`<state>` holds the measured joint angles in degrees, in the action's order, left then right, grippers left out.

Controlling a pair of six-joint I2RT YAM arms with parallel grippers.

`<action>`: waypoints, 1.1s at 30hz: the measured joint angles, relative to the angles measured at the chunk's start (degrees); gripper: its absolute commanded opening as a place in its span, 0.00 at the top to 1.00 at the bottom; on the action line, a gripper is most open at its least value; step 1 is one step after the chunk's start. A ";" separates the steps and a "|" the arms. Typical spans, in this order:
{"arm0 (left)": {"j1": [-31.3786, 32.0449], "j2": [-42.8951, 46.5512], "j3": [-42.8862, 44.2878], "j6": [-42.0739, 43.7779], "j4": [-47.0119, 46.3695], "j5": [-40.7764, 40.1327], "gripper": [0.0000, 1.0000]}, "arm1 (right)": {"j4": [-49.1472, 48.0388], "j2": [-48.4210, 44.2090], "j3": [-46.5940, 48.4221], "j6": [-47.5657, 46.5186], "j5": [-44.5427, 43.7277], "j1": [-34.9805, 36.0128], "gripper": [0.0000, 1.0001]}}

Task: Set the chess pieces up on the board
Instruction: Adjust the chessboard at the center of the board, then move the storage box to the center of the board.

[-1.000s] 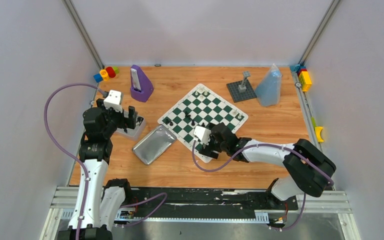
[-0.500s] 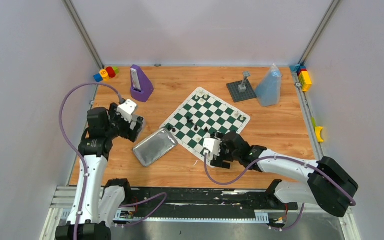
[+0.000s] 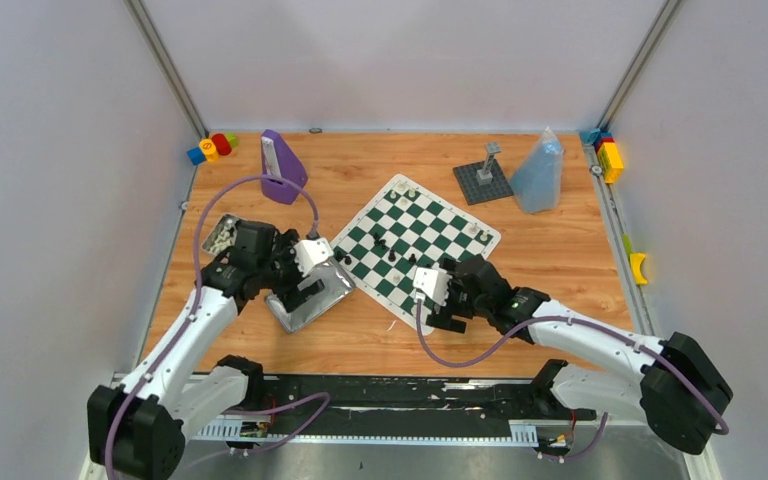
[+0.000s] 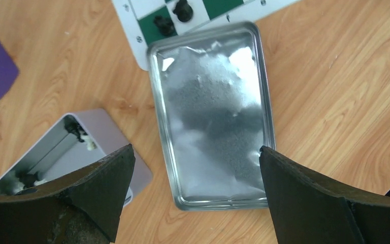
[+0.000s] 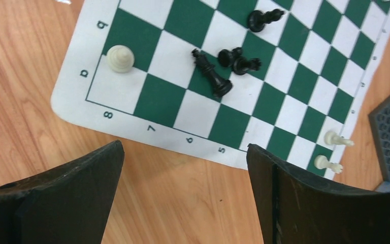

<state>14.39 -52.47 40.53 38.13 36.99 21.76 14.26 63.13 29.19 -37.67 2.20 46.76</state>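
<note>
The green and white board (image 3: 422,236) lies mid-table, turned diagonally. Several black chess pieces (image 5: 213,76) and a white pawn (image 5: 120,57) stand or lie near its near corner; two white pieces (image 5: 335,138) lie at its right edge. More pieces sit in an open grey box (image 3: 222,235), also in the left wrist view (image 4: 66,152). My left gripper (image 3: 298,292) (image 4: 195,152) is open and empty above the metal tin lid (image 4: 213,117). My right gripper (image 3: 442,318) (image 5: 185,147) is open and empty over bare wood just off the board's near edge.
A purple stand (image 3: 282,165) stands at back left. A dark grey baseplate with a post (image 3: 483,180) and a blue bag (image 3: 538,172) stand at back right. Coloured blocks (image 3: 210,147) (image 3: 608,155) sit in the back corners. The tin lid (image 3: 310,295) touches the board's left corner.
My left gripper has swung right from the grey box to above the tin lid, uncovering the box. My right gripper has drawn back off the board toward the near edge.
</note>
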 measured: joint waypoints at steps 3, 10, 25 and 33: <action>3.52 -4.02 -1.44 1.84 -0.61 -3.69 0.02 | 0.04 -1.49 0.90 0.07 -0.04 -1.31 0.07; 10.60 -10.95 -5.03 4.28 -2.38 -13.00 0.09 | 0.09 -3.41 1.14 0.48 -0.13 -3.50 0.07; 10.99 -6.95 -12.00 11.34 -1.81 -24.17 0.09 | 0.92 -5.81 0.90 1.36 -0.15 -4.22 0.07; 11.04 1.75 -16.48 17.51 1.44 -29.29 0.09 | 1.38 -5.84 0.90 1.20 -0.15 -5.05 0.07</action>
<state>25.43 -50.72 24.05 55.64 38.44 -7.53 15.64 57.30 30.09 -36.47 2.04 41.71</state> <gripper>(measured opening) 0.906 0.928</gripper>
